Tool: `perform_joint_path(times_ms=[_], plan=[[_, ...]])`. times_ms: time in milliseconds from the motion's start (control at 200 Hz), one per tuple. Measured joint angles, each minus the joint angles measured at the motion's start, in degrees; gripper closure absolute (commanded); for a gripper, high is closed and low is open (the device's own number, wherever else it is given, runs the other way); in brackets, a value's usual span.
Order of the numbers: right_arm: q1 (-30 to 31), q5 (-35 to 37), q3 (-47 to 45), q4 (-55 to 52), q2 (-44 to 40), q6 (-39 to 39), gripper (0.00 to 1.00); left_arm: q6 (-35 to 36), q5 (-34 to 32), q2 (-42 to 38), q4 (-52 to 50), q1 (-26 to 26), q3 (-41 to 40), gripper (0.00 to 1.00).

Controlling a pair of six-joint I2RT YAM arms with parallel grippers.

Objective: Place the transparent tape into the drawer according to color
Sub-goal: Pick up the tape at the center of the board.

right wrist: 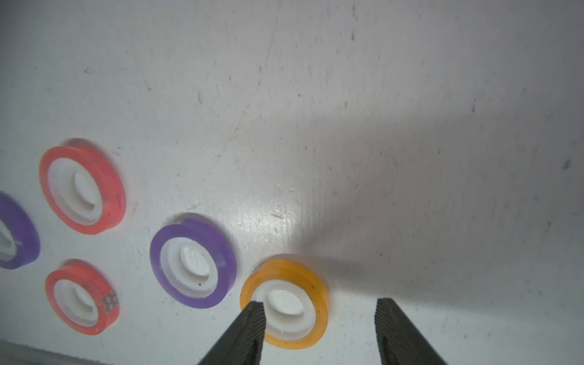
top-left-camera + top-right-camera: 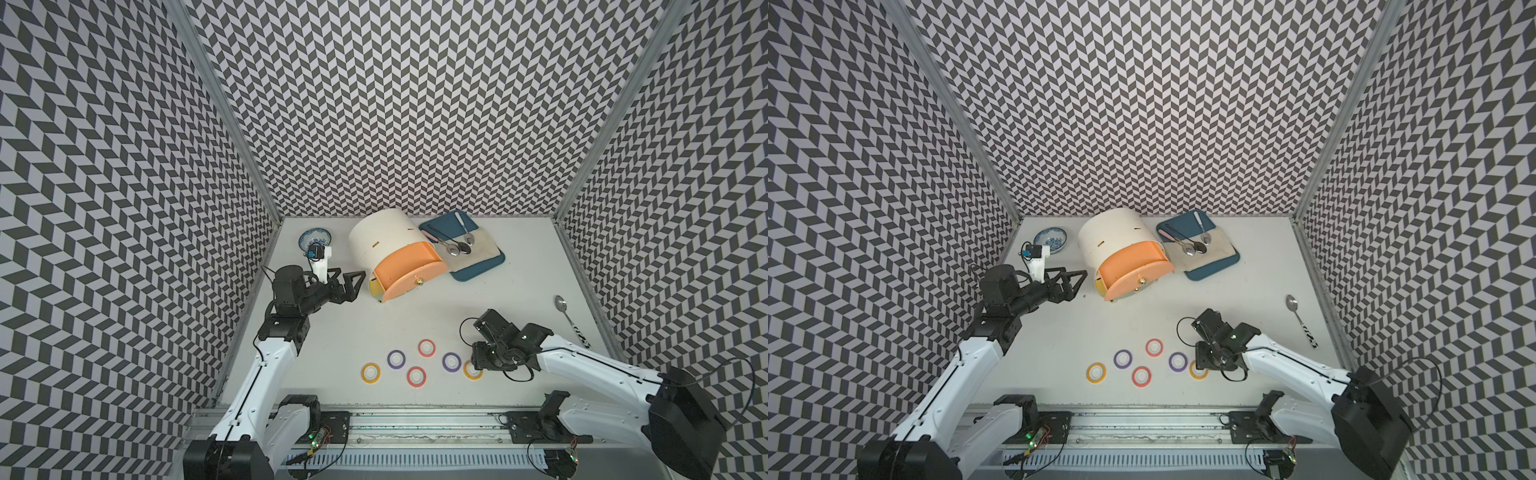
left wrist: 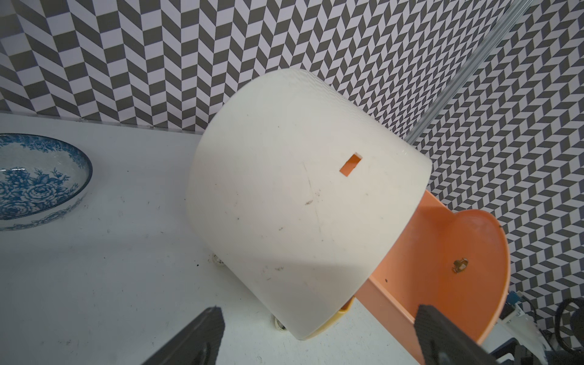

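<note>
Several transparent tape rings lie flat on the white table near its front edge: yellow [image 2: 370, 371], purple [image 2: 396, 358], red [image 2: 416, 376], red [image 2: 427, 347], purple [image 2: 451, 361]. My right gripper [image 1: 319, 306] hangs low over one more yellow ring [image 1: 286, 303], open. One finger overlaps the ring's edge and the other stands clear of its far side. The white round cabinet [image 2: 386, 237] has its orange drawer [image 2: 409, 270] pulled out, and a yellow drawer [image 2: 375, 287] peeks out below. My left gripper [image 2: 351, 277] waits open beside the cabinet, holding nothing.
A blue-and-white bowl [image 2: 315, 240] sits at the back left behind my left wrist. A blue mat [image 2: 478, 266] with a cloth and several spoons lies right of the cabinet. A lone spoon [image 2: 566, 312] lies near the right wall.
</note>
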Motion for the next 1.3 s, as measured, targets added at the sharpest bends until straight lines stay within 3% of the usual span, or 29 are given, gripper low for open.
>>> perform_joint_path(times_ms=[991, 1297], plan=[[5.3, 0.5, 0.4, 0.0, 6.8, -2.1, 0.68, 0.0, 0.4, -1.9, -2.6, 0.0, -0.6, 0.0], [7.4, 2.8, 1.9, -0.4, 9.5, -1.9, 0.79, 0.0, 0.5, -2.4, -3.1, 0.0, -1.0, 0.0]])
